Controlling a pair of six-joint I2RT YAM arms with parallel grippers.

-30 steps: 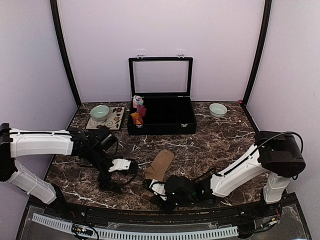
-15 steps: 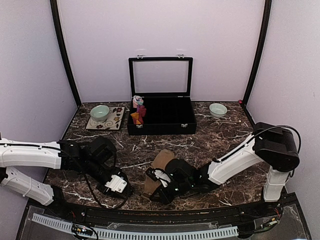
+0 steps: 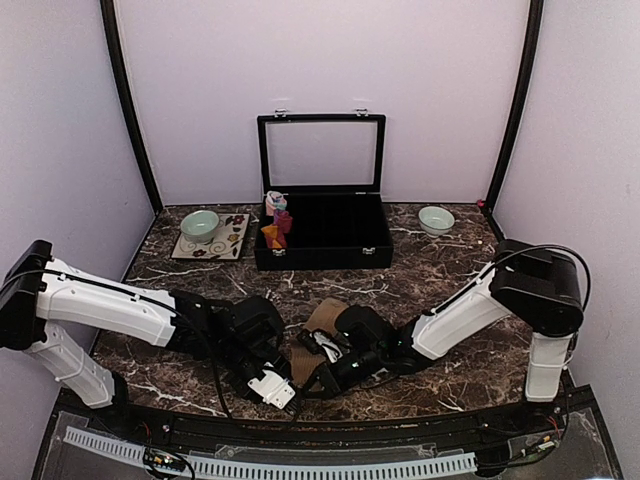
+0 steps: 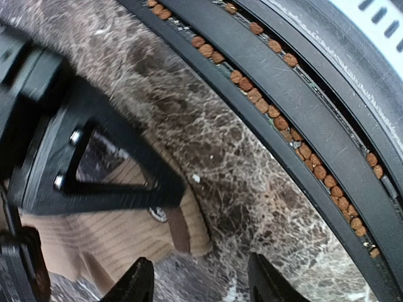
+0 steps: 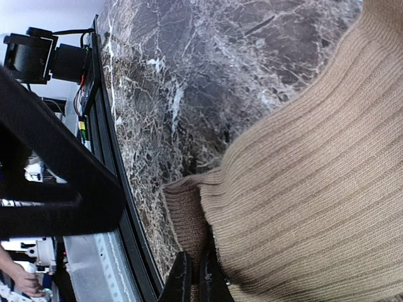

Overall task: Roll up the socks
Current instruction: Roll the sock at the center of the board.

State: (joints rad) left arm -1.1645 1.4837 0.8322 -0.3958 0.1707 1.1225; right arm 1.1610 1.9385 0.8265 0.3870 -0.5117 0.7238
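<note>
We judge rolling barely begun: tan sock (image 3: pixel 322 322) mostly flat. Jaws of right gripper (image 5: pixel 194 280) pinch its edge; left gripper (image 4: pixel 198 267) jaws seem open, empty.

- soft, even light from above; top view sharp, shadows faint.
- left wrist view bends the table rim (image 4: pixel 302 107) into a curve.
- tan sock (image 5: pixel 302 163) ribs crisp close up.

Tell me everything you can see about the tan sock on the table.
The tan sock is soft ribbed knit with a darker brown band at one end. It lies on the marble table near the front edge, between both arms. The right end effector pinches the banded end; the left end effector stands open close by.
</note>
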